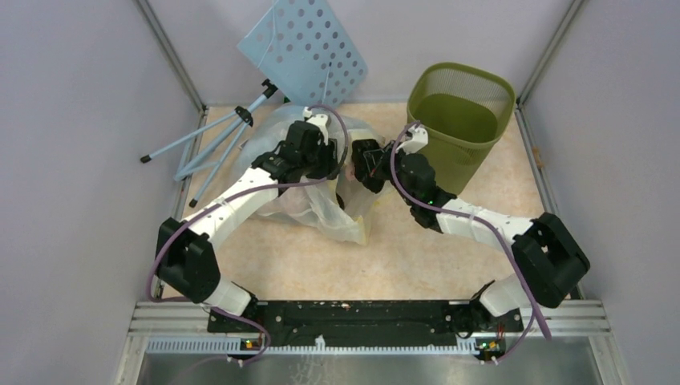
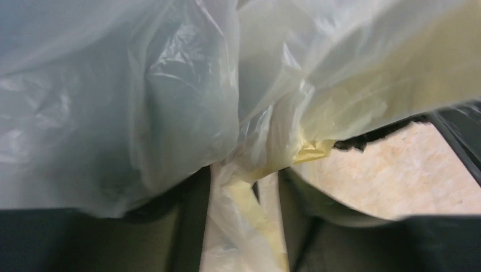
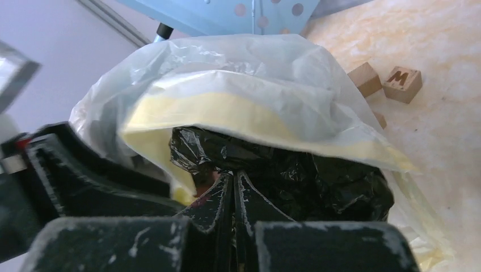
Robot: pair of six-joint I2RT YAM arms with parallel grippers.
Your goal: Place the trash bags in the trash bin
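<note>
right fingers pinching black trash bag, left fingers spread around clear bag

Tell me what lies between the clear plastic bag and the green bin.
The right gripper lies there, between the green bin and the clear plastic bag; the top view shows it.

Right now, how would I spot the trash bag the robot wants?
Find the olive-green mesh bin at the far right. Left of it lies a clear-yellowish bag; the trash bag peeks out from under it, the only glossy, crinkled black plastic.
</note>
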